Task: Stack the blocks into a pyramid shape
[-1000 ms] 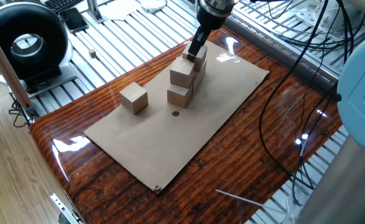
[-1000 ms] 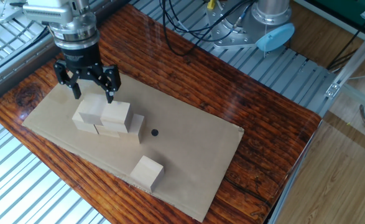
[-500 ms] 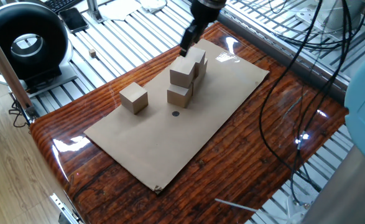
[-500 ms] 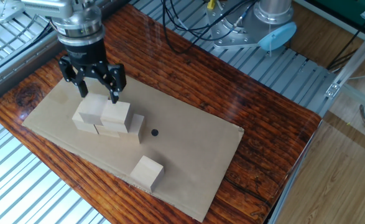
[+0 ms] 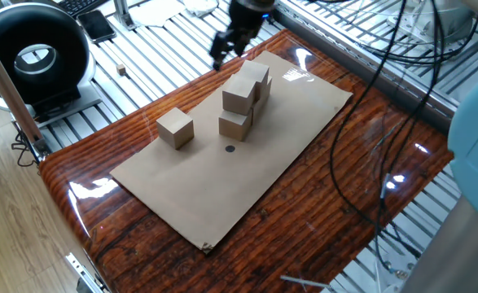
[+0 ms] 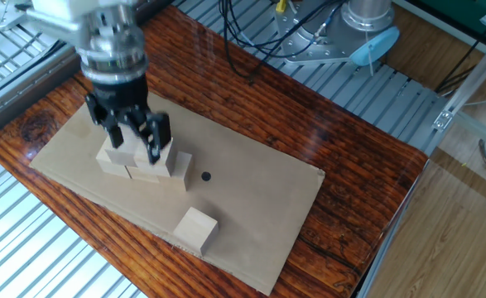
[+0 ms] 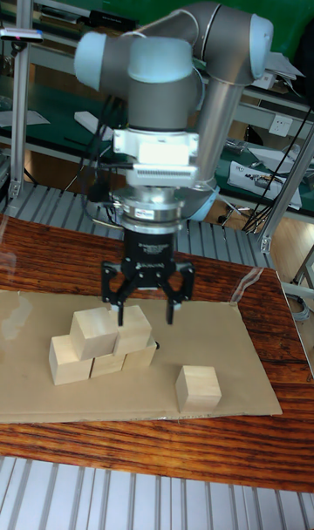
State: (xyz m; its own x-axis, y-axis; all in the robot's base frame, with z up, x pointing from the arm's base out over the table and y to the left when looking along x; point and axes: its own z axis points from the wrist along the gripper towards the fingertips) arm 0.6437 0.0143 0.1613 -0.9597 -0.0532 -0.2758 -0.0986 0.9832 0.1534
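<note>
Blocks form a stack (image 5: pixel 242 98) on the brown paper sheet (image 5: pixel 222 179): a bottom row of three with two on top, seen clearly in the tall fixed view (image 7: pixel 103 345). One more block (image 5: pixel 175 128) (image 7: pixel 198 387) (image 6: pixel 195 229) stands alone on the sheet, apart from the stack. My gripper (image 7: pixel 144 307) hangs open and empty just above the stack's upper blocks, touching none of them. In the other fixed view the gripper (image 6: pixel 135 139) partly covers the stack (image 6: pixel 170 163). In one fixed view the gripper (image 5: pixel 225 42) is blurred.
A black dot (image 5: pixel 230 148) marks the sheet beside the stack. A tiny wooden cube (image 5: pixel 121 71) lies on the slatted metal surface off the table. A round black device (image 5: pixel 31 55) stands at the far left, and cables (image 5: pixel 385 89) hang over the right side.
The open gripper has risen off the upper blocks and shifted sideways over the stack toward the lone block's side. The blocks have not moved.
</note>
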